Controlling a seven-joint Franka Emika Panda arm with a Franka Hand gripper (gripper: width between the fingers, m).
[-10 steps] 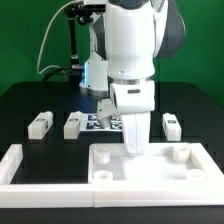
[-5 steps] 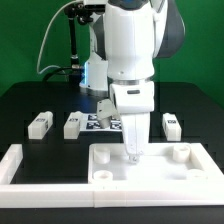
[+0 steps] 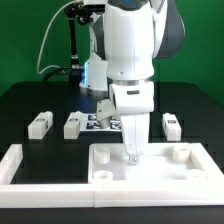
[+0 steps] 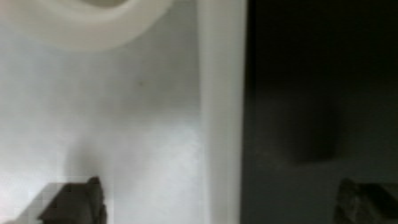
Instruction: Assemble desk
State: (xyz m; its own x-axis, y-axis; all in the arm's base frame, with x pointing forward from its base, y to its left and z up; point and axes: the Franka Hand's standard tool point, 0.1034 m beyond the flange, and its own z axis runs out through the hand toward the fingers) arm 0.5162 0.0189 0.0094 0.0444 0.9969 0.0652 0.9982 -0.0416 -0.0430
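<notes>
The white tabletop lies upside down at the front, with round sockets at its corners. My gripper points straight down at its back rim. In the wrist view the gripper stands open, its dark fingertips wide apart on either side of the tabletop rim, gripping nothing. One socket shows beyond the fingers. Three white leg blocks lie behind on the black table: one at the exterior view's left, one beside it, one at the right.
The marker board lies behind the gripper between the legs. A low white border wall runs along the front and up the exterior view's left. The arm's white body fills the upper middle.
The jaws have parted from shut to wide open and let go of the tabletop's rim. The arm and the tabletop have stayed where they were.
</notes>
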